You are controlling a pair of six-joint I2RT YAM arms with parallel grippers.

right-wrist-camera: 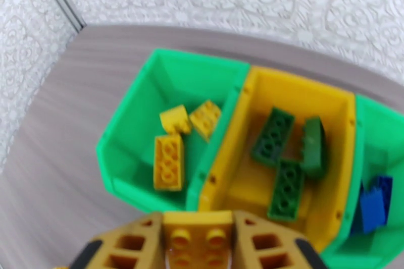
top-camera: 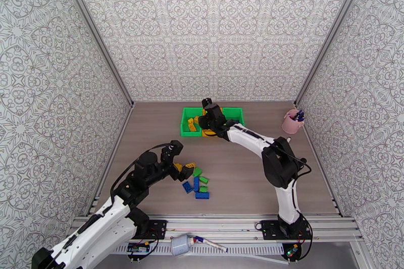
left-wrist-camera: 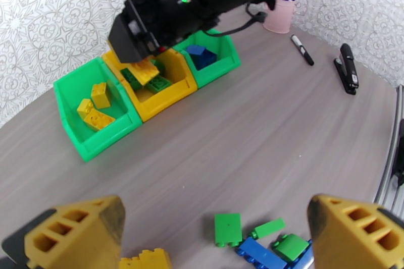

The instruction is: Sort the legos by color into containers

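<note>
Brick [right-wrist-camera: 197, 228], yellow, pinched in right gripper [right-wrist-camera: 199, 254] over bins [top-camera: 185, 132], far edge of table [top-camera: 242, 184]. Next: shift over left green bin [right-wrist-camera: 184, 75], let go. Left gripper [left-wrist-camera: 216, 224] spread above pile [top-camera: 197, 182].

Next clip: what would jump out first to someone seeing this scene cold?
The right hand grips a yellow lego above the joined bins at the back, where yellow, green and blue bricks already lie separated. In front, the left hand hovers open over a loose pile of legos.
</note>
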